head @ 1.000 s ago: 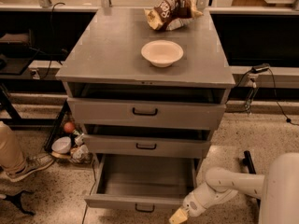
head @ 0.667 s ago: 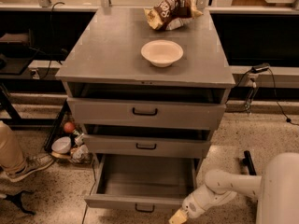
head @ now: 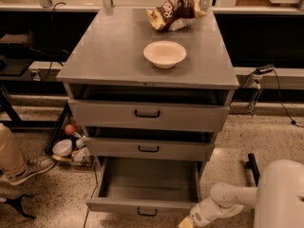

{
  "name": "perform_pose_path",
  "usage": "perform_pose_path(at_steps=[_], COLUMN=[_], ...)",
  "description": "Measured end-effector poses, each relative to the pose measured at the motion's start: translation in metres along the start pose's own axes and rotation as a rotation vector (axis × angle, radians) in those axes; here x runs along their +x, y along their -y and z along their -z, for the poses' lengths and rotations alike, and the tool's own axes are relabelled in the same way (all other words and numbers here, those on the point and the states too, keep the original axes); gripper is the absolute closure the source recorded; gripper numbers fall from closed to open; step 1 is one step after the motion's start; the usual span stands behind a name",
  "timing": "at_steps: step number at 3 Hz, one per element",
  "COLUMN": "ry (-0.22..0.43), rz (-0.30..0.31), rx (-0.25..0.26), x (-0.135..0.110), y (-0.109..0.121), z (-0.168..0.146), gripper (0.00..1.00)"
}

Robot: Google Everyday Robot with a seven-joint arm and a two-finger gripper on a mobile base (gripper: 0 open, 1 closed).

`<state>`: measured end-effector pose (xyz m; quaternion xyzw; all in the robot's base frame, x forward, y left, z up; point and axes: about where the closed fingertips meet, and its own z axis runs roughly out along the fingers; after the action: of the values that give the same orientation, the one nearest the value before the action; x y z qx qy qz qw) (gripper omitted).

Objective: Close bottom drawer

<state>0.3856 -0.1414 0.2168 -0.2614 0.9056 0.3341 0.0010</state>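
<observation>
Nothing shifted; pincer (head: pixel 186 222) by open btm drawer (head: pixel 147 183) front-right corner.

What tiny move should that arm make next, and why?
Probably nudge the tool leftward onto the front panel of the bottom drawer, ready to push. That drawer stands pulled far out, and the tool sits low by the panel's right end.

arm (head: pixel 229 199): bent at elbow, held low | gripper (head: pixel 187 223): at view's bottom edge

hand (head: pixel 186 223): cut by bottom edge, beside bottom drawer (head: pixel 118 205) front | leg (head: pixel 9 151): cut by left edge
</observation>
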Motion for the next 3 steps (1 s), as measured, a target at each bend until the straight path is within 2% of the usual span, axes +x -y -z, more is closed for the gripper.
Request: perform_pose_path(at_steps=[1,2,3], ry=[0.032,0.078,0.098], rz=[-0.033,-0.038,-0.024], rx=[0.066,0.107,0.115], x=[0.003,-0.012,-0.028], y=[0.034,0.068,0.077], z=[-0.011,-0.039,-0.054], gripper=[1.00,1.00,1.00])
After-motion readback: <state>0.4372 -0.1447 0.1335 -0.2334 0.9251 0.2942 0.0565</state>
